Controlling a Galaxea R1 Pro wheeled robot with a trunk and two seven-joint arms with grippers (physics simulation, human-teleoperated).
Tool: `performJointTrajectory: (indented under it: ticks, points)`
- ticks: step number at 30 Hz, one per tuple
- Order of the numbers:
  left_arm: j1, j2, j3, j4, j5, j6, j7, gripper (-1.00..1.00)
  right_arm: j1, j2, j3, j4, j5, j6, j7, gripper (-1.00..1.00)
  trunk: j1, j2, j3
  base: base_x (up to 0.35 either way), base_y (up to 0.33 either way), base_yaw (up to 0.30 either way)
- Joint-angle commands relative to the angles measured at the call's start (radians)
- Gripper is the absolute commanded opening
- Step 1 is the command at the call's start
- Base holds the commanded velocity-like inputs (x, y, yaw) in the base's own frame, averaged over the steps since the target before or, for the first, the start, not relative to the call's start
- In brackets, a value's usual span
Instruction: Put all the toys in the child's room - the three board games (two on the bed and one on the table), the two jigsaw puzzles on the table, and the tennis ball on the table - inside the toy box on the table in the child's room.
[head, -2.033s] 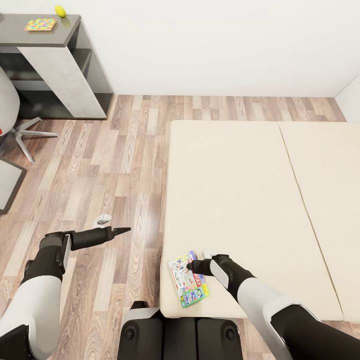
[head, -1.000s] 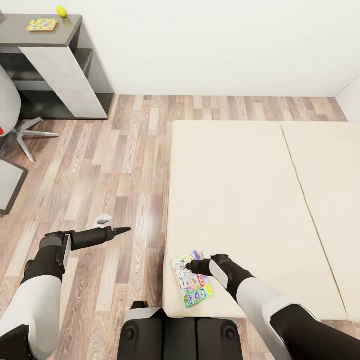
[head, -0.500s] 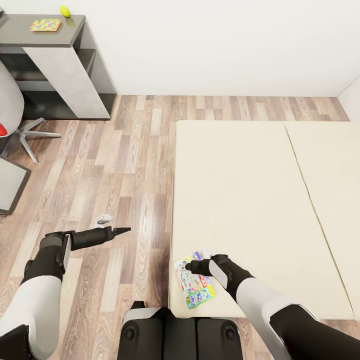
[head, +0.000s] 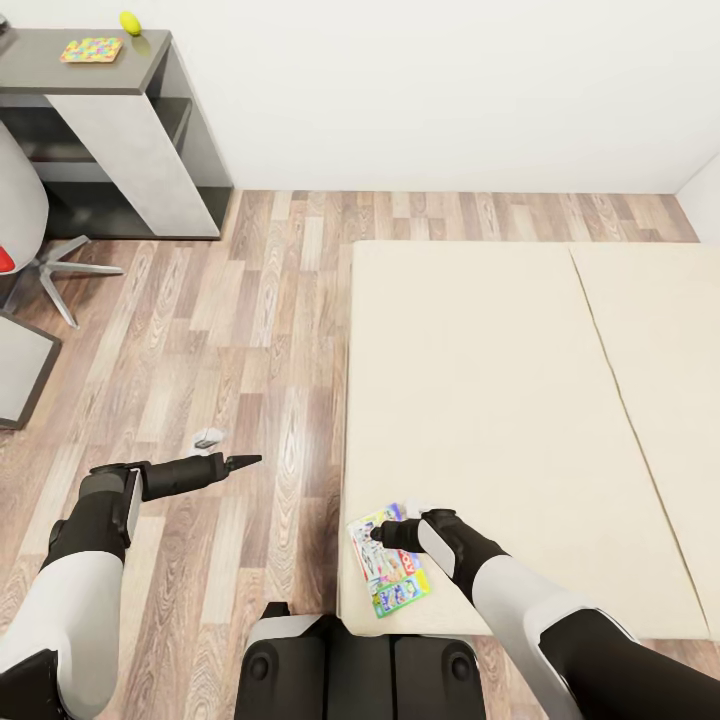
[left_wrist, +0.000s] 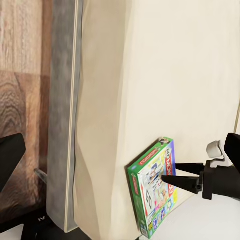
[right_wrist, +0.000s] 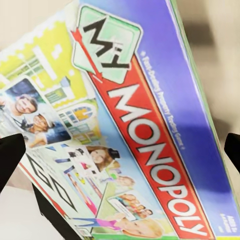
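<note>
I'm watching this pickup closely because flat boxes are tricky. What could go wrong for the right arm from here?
The Monopoly box lies flat on the soft mattress, so the open jaws of the right gripper may find no edge and slide over the lid. The box also sits close to the bed's near corner; a push might nudge it off onto the wood floor.
</note>
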Motion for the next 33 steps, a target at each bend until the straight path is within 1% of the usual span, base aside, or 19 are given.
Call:
performJointTrajectory:
  ticks: [1, 16, 25, 33]
  points:
    - [-0.001, -0.001, 0.004, -0.001, -0.010, 0.007, -0.010, 1.00, -0.001, 0.000, 0.003, -0.001, 0.002, 0.004, 0.002, 1.00, 0.001, -0.002, -0.001, 0.000, 0.065, 0.000]
    - [-0.001, -0.001, 0.005, -0.001, -0.011, 0.007, -0.012, 1.00, -0.001, 0.001, 0.003, 0.020, 0.002, 0.006, 0.002, 1.00, 0.001, -0.002, -0.001, 0.000, 0.015, 0.000]
    - [-0.001, -0.001, 0.004, -0.001, -0.010, 0.006, -0.013, 1.00, -0.001, -0.003, -0.002, 0.021, -0.003, 0.045, 0.002, 1.00, 0.001, -0.002, -0.001, 0.000, 0.034, 0.000]
    - [-0.001, -0.001, 0.004, -0.001, -0.009, 0.005, -0.013, 1.00, -0.001, -0.001, -0.004, 0.021, -0.006, 0.055, 0.003, 1.00, 0.001, -0.002, -0.001, 0.000, 0.002, 0.000]
